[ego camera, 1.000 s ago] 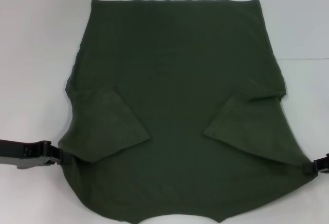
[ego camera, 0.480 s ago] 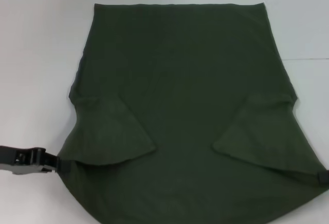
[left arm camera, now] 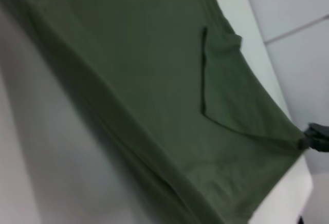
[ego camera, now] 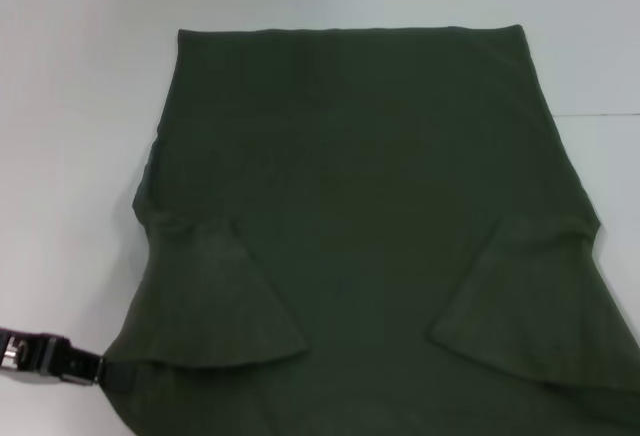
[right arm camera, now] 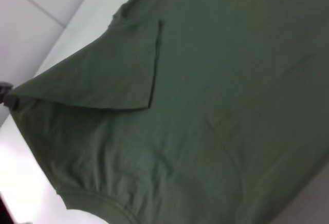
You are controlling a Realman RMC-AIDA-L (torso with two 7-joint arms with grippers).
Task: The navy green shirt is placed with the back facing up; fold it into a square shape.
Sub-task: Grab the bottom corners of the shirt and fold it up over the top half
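Fingers of left gripper (ego camera: 100,369): clamped on near-left shoulder corner of navy green short-sleeved shirt (ego camera: 350,216), spread on white table (ego camera: 70,106). Right gripper (left arm camera: 311,137): pinching opposite corner. Change: garment dragged nearer, both sleeves still folded inward; squaring fold pending.

Head cam looks fwd and down from above onto the navy green shirt (ego camera: 350,206) on the white table (ego camera: 70,106), cropping its near edge. Both wrist cams sit close and low at opposite near corners, each looking obliquely across the fabric toward the other side.
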